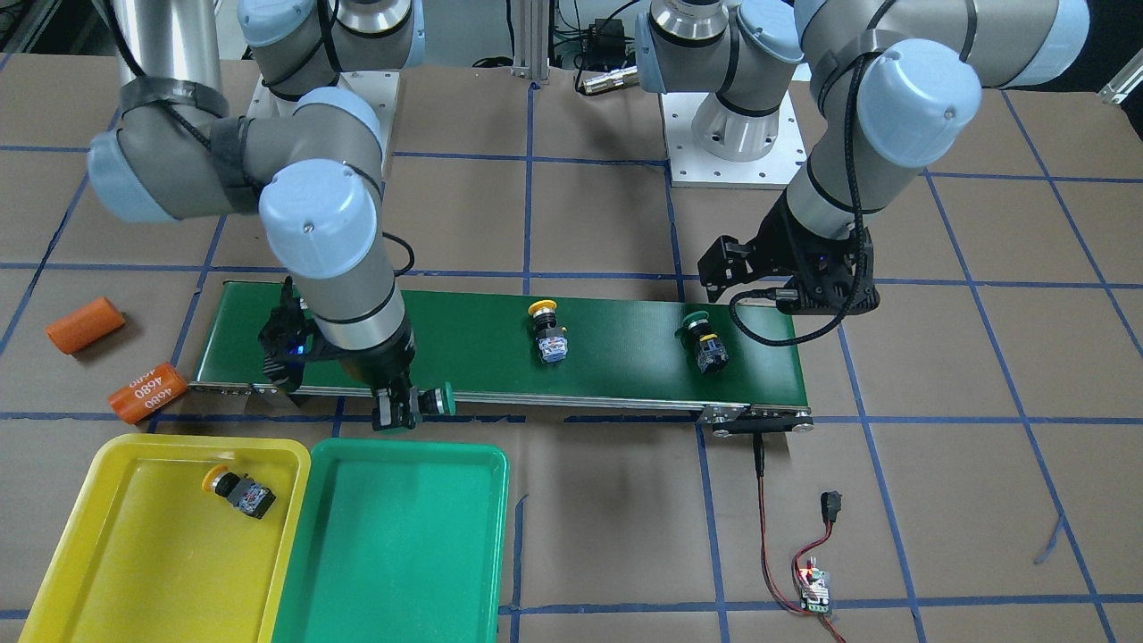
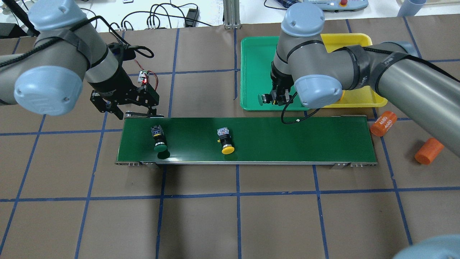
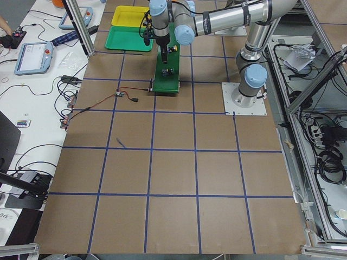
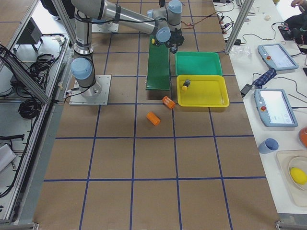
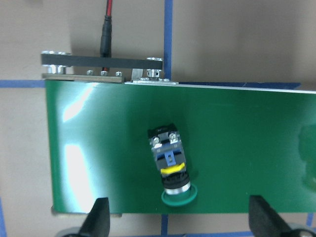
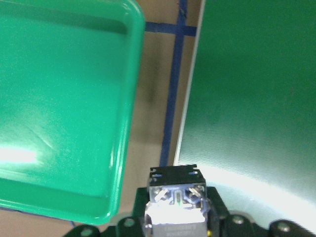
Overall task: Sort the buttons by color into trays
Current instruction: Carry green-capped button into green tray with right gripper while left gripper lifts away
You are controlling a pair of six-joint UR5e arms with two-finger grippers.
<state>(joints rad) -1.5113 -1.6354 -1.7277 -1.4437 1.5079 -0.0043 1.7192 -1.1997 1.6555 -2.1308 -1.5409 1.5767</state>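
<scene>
The right gripper pinches a green button; the green tray lies just beside it. The left gripper, spread wide, hovers directly above a 2nd green button on the belt.

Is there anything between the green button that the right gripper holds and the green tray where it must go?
Nothing visible stands in the way. The right gripper holds the green button at the edge of the belt. Only a strip of bare table lies before the green tray, which has nothing inside.
</scene>
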